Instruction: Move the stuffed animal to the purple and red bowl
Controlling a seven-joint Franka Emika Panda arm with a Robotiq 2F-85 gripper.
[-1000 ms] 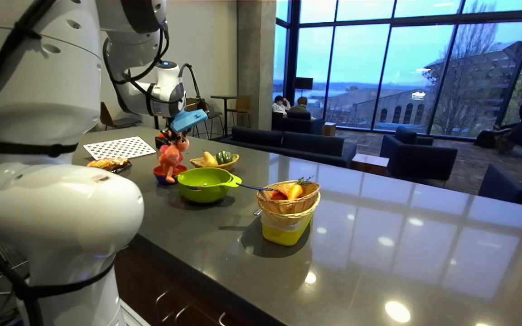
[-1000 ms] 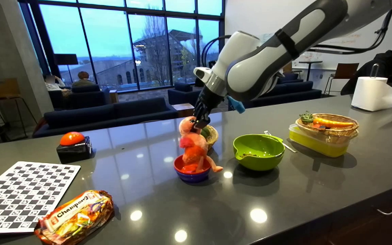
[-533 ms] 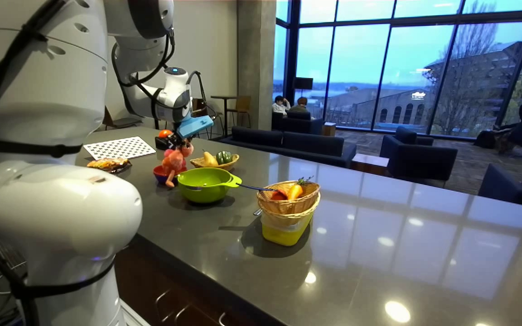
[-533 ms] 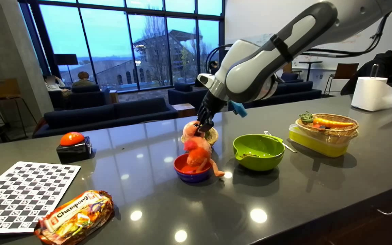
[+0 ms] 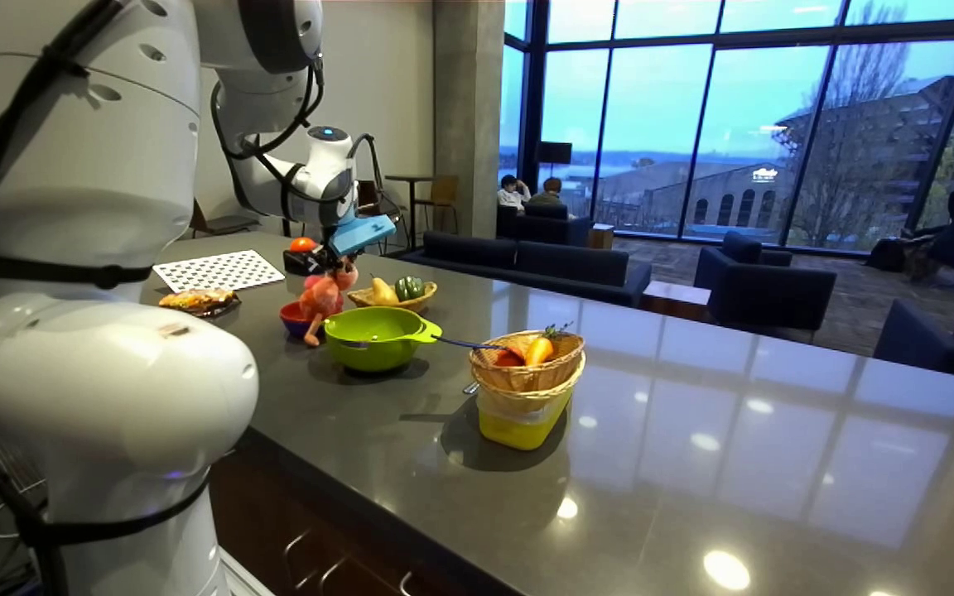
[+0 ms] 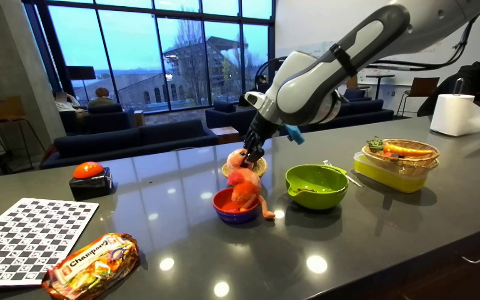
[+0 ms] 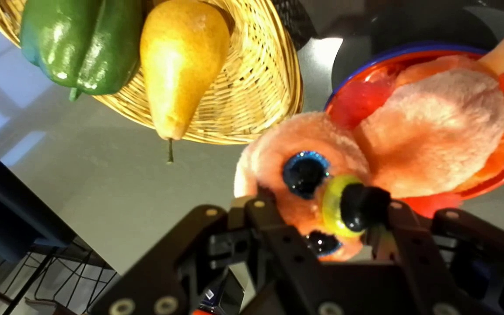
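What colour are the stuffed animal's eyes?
Its eyes are black, ringed in blue; best seen in the wrist view.

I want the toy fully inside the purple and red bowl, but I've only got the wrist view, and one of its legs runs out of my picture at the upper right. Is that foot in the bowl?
Observer: No. In an exterior view, that leg of the stuffed animal hangs over the side of the purple and red bowl, with its foot outside. Whether it touches the counter, I can't tell.
Operator: Anything on that side I might bump?
Observer: A lime-green bowl, though in an exterior view some counter shows between it and the foot.
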